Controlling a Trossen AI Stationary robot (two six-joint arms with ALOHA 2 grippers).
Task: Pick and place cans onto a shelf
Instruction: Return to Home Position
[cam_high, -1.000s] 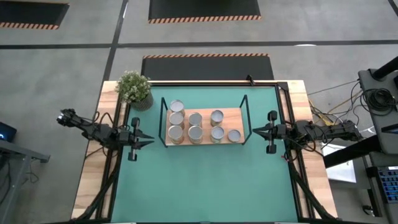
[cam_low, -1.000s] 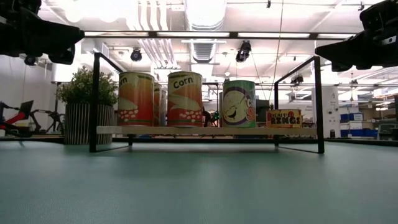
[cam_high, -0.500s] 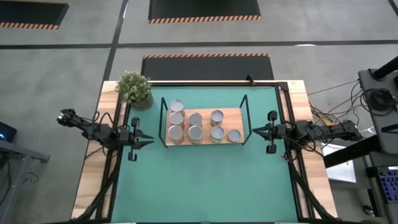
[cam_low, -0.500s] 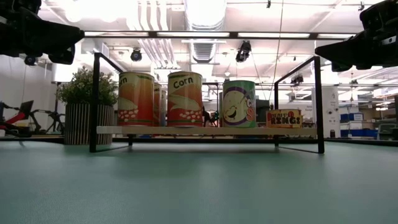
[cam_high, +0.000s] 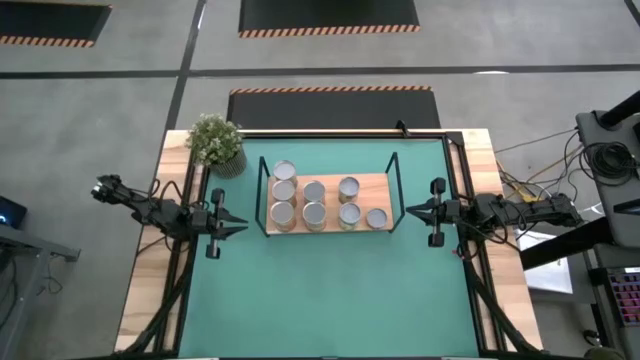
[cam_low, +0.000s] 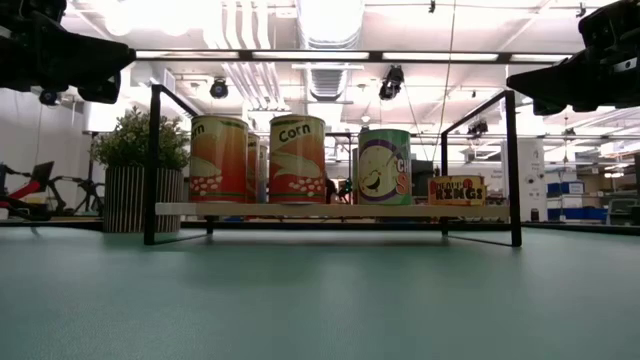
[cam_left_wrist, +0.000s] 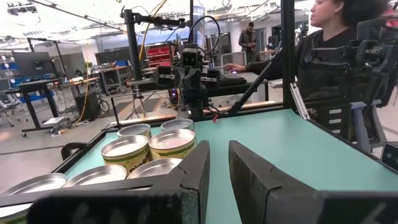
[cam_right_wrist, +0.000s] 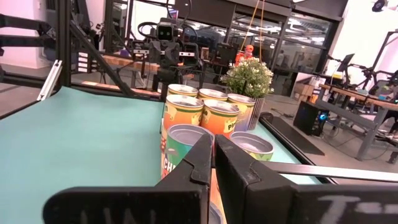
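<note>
Several silver-topped cans stand upright on the light-brown wooden board of the shelf, inside its black wire frame, at the middle of the green mat. In the low view their printed labels show above the board. My left gripper hovers shut and empty to the left of the shelf. My right gripper hovers shut and empty to its right. Both point at the shelf, above table height. The cans show ahead of the fingers in the left wrist view and in the right wrist view.
A potted plant stands at the far left corner of the green mat. Black rails run along the mat's left and right edges. A person is in the room beyond the table's right side.
</note>
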